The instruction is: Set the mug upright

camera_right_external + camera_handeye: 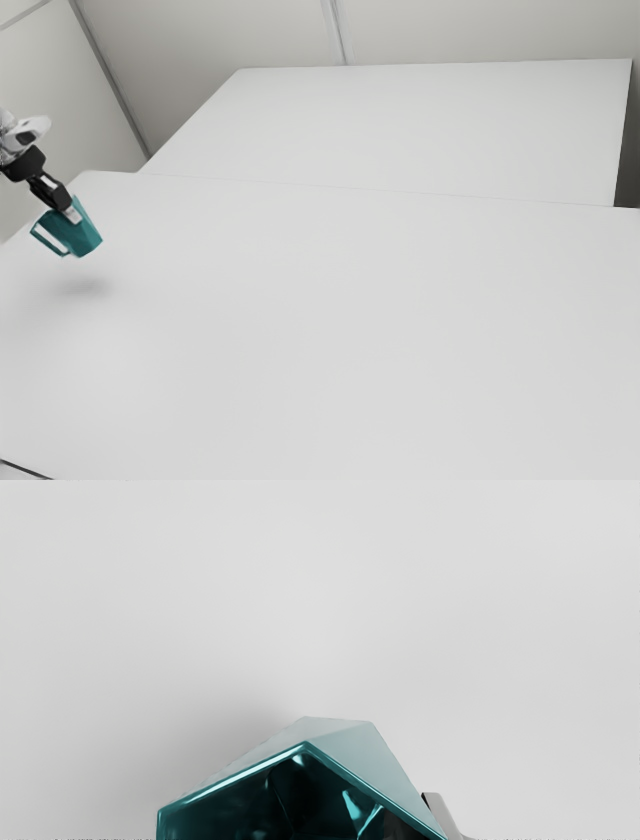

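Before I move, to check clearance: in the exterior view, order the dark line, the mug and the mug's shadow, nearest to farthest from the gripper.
1. Mug: held tilted at the gripper.
2. Shadow: on the table, below the mug.
3. Dark line: in the exterior view's bottom left corner.

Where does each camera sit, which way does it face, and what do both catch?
Exterior view: at the arm's side, above the table, looking down across it; the end of the arm and the pincer, holding the tilted mug, show at the view's left.
Wrist view: on the arm's hand, looking past the mug's open mouth to the table; a fingertip shows outside the mug's wall.
Shared: mug, pincer, table.
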Robot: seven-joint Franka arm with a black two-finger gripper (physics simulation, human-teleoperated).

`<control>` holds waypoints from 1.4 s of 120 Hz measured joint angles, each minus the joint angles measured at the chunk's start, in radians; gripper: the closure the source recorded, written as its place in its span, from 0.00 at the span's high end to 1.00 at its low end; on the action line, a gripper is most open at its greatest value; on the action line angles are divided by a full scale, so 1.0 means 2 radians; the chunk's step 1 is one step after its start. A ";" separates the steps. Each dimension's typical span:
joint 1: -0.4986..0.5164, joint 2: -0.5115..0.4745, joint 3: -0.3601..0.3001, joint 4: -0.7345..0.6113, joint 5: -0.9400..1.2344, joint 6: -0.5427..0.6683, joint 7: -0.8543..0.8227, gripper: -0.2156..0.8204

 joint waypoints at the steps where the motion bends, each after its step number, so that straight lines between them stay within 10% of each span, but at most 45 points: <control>1: -0.003 -0.003 0.000 -0.004 0.002 0.002 -0.001 0.03; 30: -0.167 -0.089 0.089 -0.092 0.057 0.046 -0.043 0.03; 68: -0.256 -0.195 0.095 -0.211 0.147 0.088 -0.129 0.03; 168: -0.260 -0.300 -0.061 -0.435 0.205 0.205 -0.368 0.03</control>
